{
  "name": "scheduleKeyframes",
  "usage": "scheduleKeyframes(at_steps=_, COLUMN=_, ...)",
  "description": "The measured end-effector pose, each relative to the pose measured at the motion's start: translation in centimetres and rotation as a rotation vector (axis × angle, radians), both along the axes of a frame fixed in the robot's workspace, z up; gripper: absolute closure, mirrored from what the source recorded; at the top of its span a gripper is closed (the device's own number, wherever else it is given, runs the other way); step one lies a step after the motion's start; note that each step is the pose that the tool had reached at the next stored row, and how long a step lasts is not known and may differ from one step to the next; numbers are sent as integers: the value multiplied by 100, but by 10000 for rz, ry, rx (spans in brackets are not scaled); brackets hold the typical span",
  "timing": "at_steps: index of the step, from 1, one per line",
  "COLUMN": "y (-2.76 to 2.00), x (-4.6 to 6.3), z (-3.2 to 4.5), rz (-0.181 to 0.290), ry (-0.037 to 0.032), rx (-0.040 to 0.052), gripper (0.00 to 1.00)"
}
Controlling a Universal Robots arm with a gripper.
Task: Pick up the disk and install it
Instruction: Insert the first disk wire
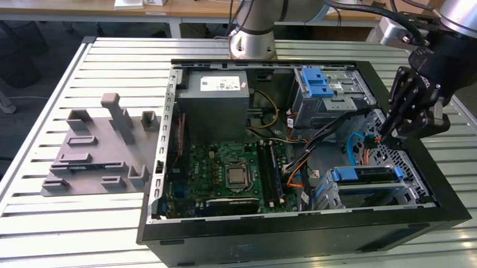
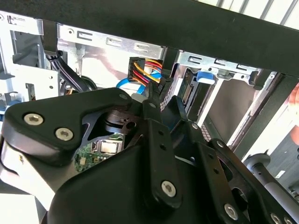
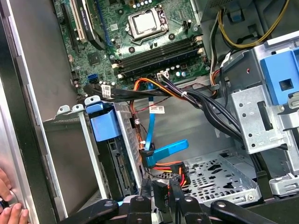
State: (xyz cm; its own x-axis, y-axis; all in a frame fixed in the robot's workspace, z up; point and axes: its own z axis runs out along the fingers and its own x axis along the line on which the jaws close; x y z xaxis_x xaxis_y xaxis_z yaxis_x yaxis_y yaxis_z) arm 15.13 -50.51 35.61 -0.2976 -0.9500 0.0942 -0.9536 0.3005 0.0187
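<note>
In the exterior view, we see the disk (image 1: 365, 174) lying flat in the metal drive cage (image 1: 335, 192) in a corner of the open computer case (image 1: 298, 237), on the exterior view's right. It shows as a dark, flat slab framed by blue plastic rails, with a blue tab at one end. The gripper (image 1: 384, 137) hangs just inside the case wall, above and apart from the disk.

In the second wrist view, the gripper's fingers (image 2: 154, 109) come together on a black connector (image 2: 166, 91) that trails red, yellow and orange wires. A blue tab (image 2: 205, 77) sits at the cage mouth just beyond it.

In the first wrist view, we see the disk (image 3: 119, 163) edge-on in the cage. Its dark end with a socket strip faces out, and a blue carrier handle (image 3: 103, 126) sits at the cage's rim. The fingers are clamped on the black connector just beside that end, and we cannot tell whether it touches the socket. The motherboard (image 3: 140, 42) lies beyond.
</note>
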Motion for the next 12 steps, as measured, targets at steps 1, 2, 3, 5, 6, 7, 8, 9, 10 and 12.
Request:
scheduleKeyframes(at_steps=1, y=0, x=0, z=-1, rz=0, ry=0, rx=-2, gripper=70)
scheduleKeyframes(at_steps=2, y=0, x=0, z=-2, rz=0, ry=0, rx=-3, gripper=72)
scheduleKeyframes(at_steps=3, y=0, x=0, z=-2, rz=0, ry=0, rx=-4, gripper=78)
scheduleKeyframes(at_steps=5, y=0, x=0, z=-3, rz=18, ry=1, rx=-3, gripper=84)
scheduleKeyframes(at_steps=6, y=0, x=0, z=-3, rz=62, ry=0, rx=-2, gripper=84)
scheduleKeyframes(at_steps=7, y=0, x=0, z=-3, rz=125, ry=0, rx=-2, gripper=84)
scheduleKeyframes(at_steps=8, y=-1, x=-2, z=-3, rz=182, ry=-1, rx=-2, gripper=84)
scheduleKeyframes(at_steps=9, y=-2, x=-5, z=-3, rz=213, ry=-2, rx=-2, gripper=84)
scheduleKeyframes(at_steps=10, y=-2, x=-8, z=-3, rz=225, ry=-5, rx=-1, gripper=84)
scheduleKeyframes(at_steps=12, y=-1, x=-7, z=-3, rz=227, ry=-7, rx=-9, gripper=84)
